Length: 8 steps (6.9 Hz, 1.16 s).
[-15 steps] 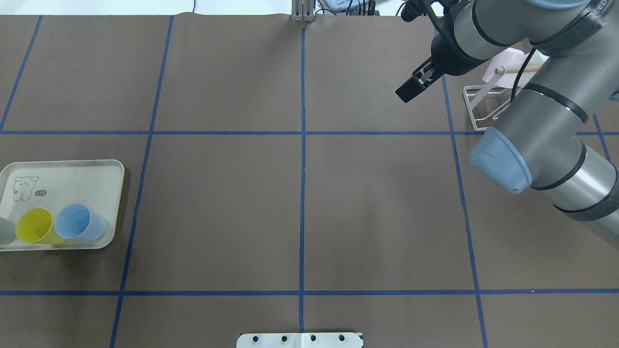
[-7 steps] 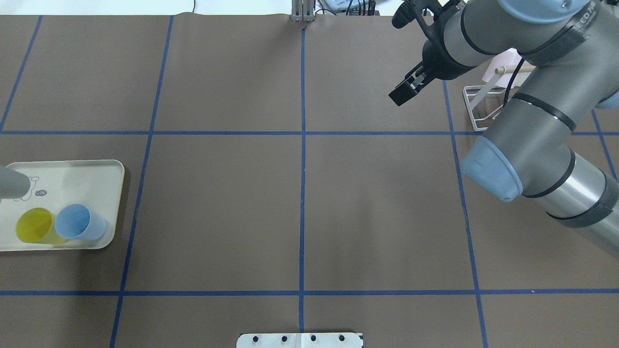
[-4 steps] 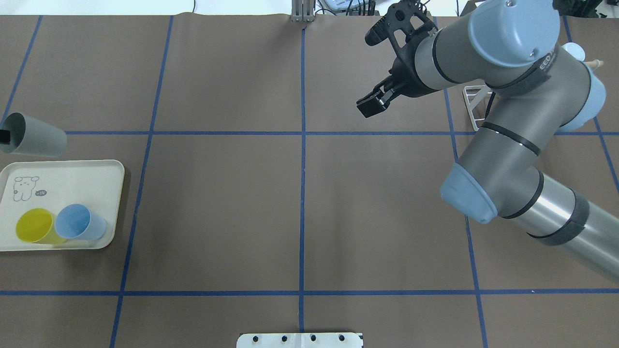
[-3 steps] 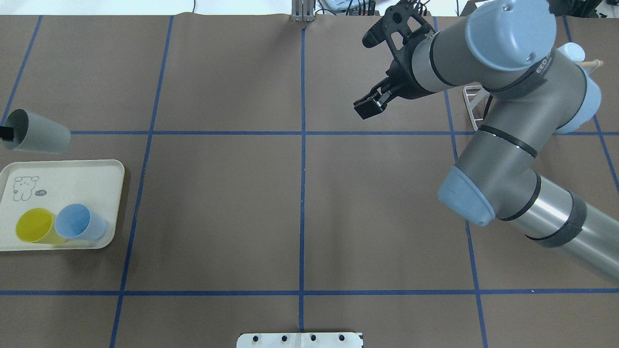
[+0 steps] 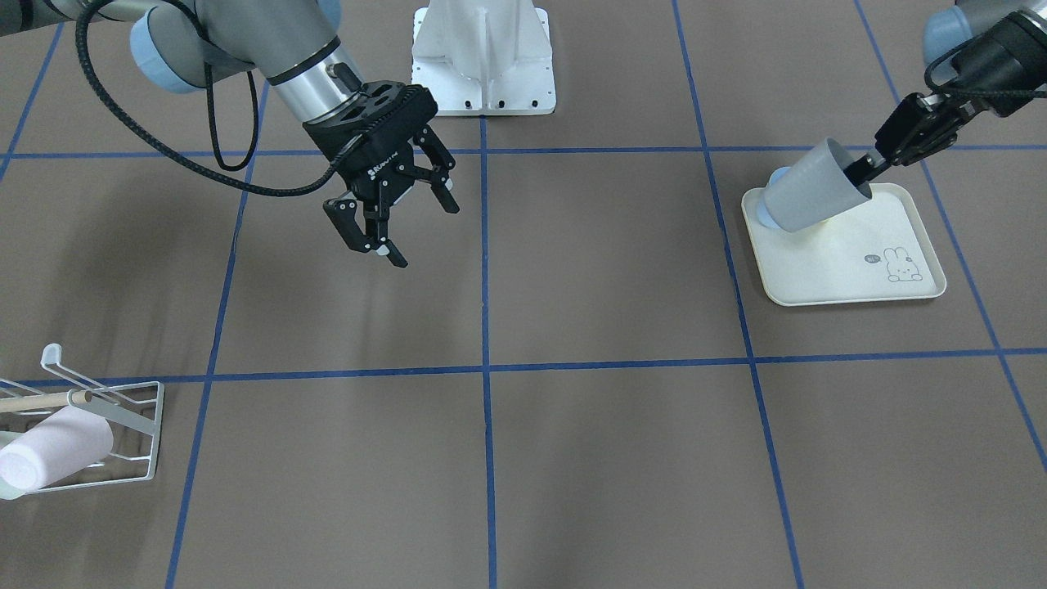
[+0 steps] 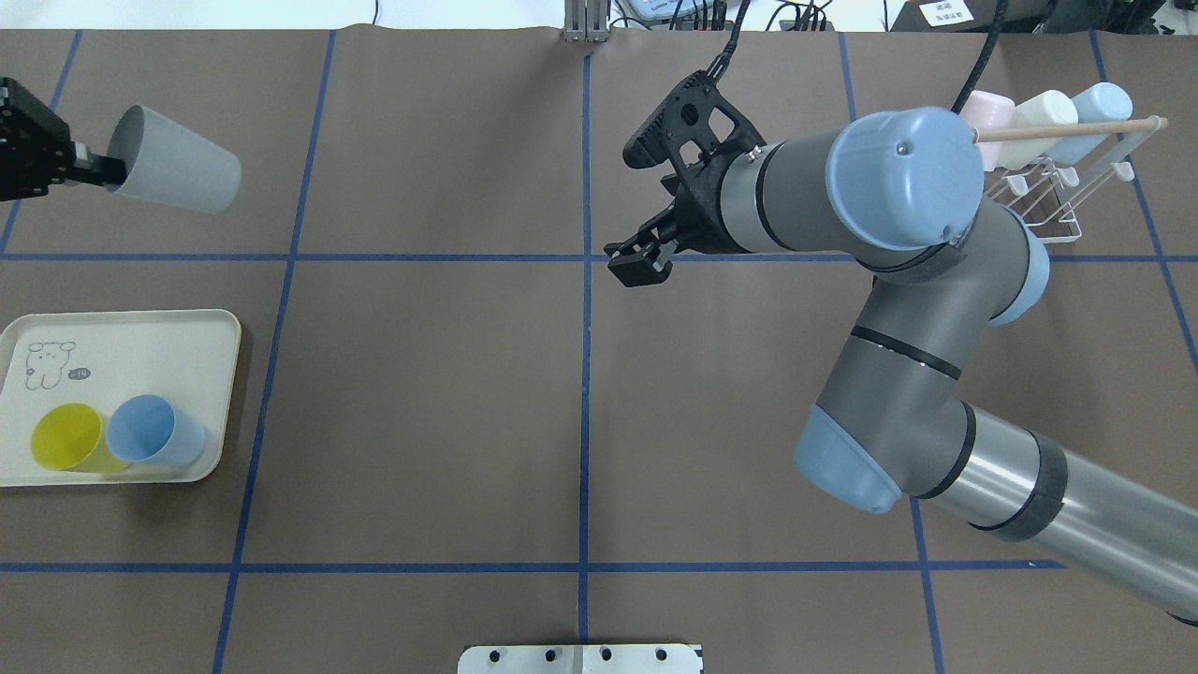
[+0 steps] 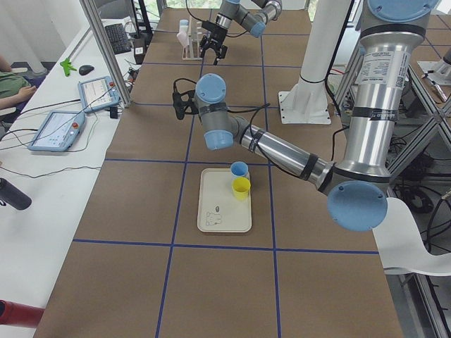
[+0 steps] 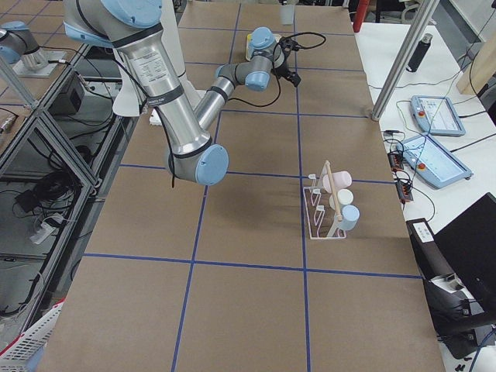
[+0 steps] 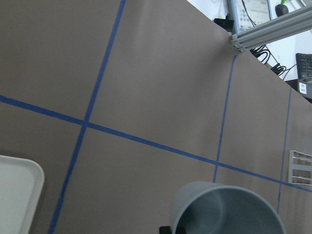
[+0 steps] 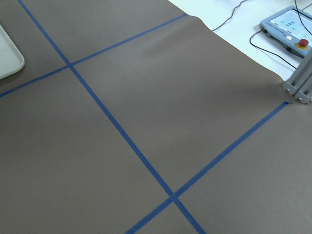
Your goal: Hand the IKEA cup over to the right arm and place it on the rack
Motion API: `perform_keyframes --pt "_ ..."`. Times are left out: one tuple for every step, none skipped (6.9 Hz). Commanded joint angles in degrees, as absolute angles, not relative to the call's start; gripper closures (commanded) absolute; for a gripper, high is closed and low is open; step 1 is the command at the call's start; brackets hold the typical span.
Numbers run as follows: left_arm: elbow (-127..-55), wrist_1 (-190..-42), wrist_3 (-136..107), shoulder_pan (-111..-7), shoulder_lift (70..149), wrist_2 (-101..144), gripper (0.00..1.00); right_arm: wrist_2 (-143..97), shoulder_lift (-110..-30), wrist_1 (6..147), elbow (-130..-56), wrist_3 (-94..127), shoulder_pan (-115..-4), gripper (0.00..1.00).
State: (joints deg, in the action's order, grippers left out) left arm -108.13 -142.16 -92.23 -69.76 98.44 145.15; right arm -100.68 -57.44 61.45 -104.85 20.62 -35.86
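Hand-over stage is judged in progress. The grey cup (image 6: 173,173), empty, is held aloft by its rim in the clamped left end effector (image 6: 94,168), near the tray (image 6: 140,346). The right end effector (image 5: 409,229) is spread wide, empty and well apart from it. Closing that gap is called for next. A yellow cup (image 6: 65,437) and a blue cup (image 6: 154,431) are held in the tray. Three cups are carried on the rack (image 6: 1048,192).

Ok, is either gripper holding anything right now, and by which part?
The left gripper holds the grey cup, pinched at its rim, with the cup tipped on its side in the air. The right gripper is open and empty.
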Motion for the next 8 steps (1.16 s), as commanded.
perform_keyframes --pt "-108.02 -142.56 -97.73 -64.9 104.22 144.15 1.0 -92.78 -55.56 51.88 -100.48 20.48 -31.05 0.01" --pt "-107.76 -142.56 -99.56 -62.6 106.33 143.97 1.0 -88.81 -53.98 51.86 -100.29 20.39 -29.46 0.01" --pt "-106.71 -142.38 -102.97 -59.79 110.18 143.44 1.0 -87.64 -53.01 51.94 -100.28 20.3 -28.49 0.01" --pt "-106.7 -141.95 -103.96 -56.46 112.48 139.17 1.0 -86.41 -52.04 51.94 -100.28 20.3 -27.61 0.01" --pt "-106.7 -141.86 -103.89 -52.95 113.28 134.87 1.0 -84.66 -51.16 51.94 -100.28 20.22 -26.64 0.01" --pt "-106.7 -141.77 -103.89 -52.13 113.99 133.87 1.0 -83.42 -51.15 51.86 -100.37 19.34 -26.11 0.01" --pt "-106.7 -141.77 -103.97 -52.12 114.08 133.86 1.0 -83.32 -51.15 51.86 -100.37 18.2 -25.93 0.01" --pt "-106.61 -141.77 -103.89 -52.03 114.0 133.77 1.0 -83.32 -50.8 51.77 -100.63 17.93 -25.93 0.01"
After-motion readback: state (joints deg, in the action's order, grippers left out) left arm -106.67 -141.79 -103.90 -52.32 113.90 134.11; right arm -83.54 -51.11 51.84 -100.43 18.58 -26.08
